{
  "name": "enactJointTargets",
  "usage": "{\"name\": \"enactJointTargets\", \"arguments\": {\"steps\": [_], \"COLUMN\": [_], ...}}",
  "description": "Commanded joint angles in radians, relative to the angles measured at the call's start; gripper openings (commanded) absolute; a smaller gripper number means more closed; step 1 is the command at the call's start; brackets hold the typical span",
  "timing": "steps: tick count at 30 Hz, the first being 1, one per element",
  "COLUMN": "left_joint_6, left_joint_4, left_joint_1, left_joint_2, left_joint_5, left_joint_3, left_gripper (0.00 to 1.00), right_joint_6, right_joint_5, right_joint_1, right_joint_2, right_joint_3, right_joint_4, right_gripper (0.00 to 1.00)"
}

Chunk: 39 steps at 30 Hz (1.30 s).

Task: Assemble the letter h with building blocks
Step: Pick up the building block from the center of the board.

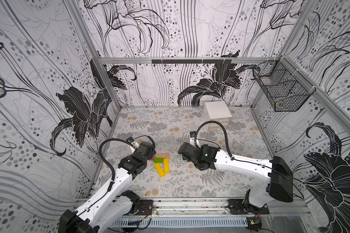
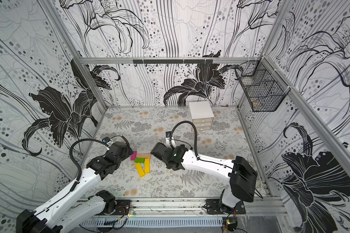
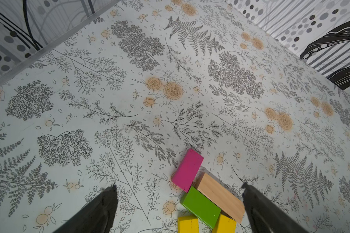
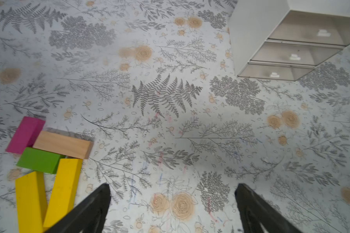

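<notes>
Five building blocks lie flat in a loose cluster on the floral table, touching one another and forming no letter h. The magenta block (image 3: 187, 170) meets the tan wood block (image 3: 218, 196) and the green block (image 3: 200, 206). Two yellow blocks (image 1: 159, 169) (image 1: 166, 165) converge toward the front. My left gripper (image 3: 179, 185) hovers over the cluster's left edge, open, with the magenta, green and tan blocks between its fingers (image 3: 101, 207) and nothing held. My right gripper (image 4: 172, 185) is open over bare table just right of the cluster.
A white three-drawer unit (image 1: 216, 117) stands at the back right of the table. A black wire basket (image 1: 281, 90) hangs on the right wall. Patterned walls close in the left, back and right sides. A metal rail (image 1: 190, 203) runs along the front.
</notes>
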Motion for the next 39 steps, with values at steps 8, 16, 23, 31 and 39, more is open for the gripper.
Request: {"name": "enactJointTargets", "arguments": {"steps": [8, 16, 23, 31, 39], "left_joint_6": [-0.167, -0.132, -0.14, -0.136, -0.147], "left_joint_4": [-0.139, -0.082, -0.089, -0.049, -0.005], "left_joint_1": [0.043, 0.158, 0.162, 0.16, 0.164], "left_joint_2": [-0.047, -0.079, -0.105, -0.1, -0.069], "left_joint_5": [-0.05, 0.141, 0.174, 0.21, 0.228], "left_joint_3": [-0.066, -0.128, -0.148, -0.178, -0.205], "left_gripper": [0.93, 0.69, 0.63, 0.57, 0.45], "right_joint_6": [-0.004, -0.032, 0.012, 0.029, 0.043], "right_joint_5": [-0.258, -0.355, -0.359, -0.352, -0.353], "right_joint_1": [0.082, 0.056, 0.055, 0.056, 0.054], "right_joint_2": [0.342, 0.49, 0.561, 0.643, 0.676], "right_joint_3": [0.289, 0.444, 0.472, 0.541, 0.556], "right_joint_4": [-0.012, -0.073, -0.099, -0.126, -0.132], "right_gripper": [0.88, 0.75, 0.77, 0.76, 0.63]}}
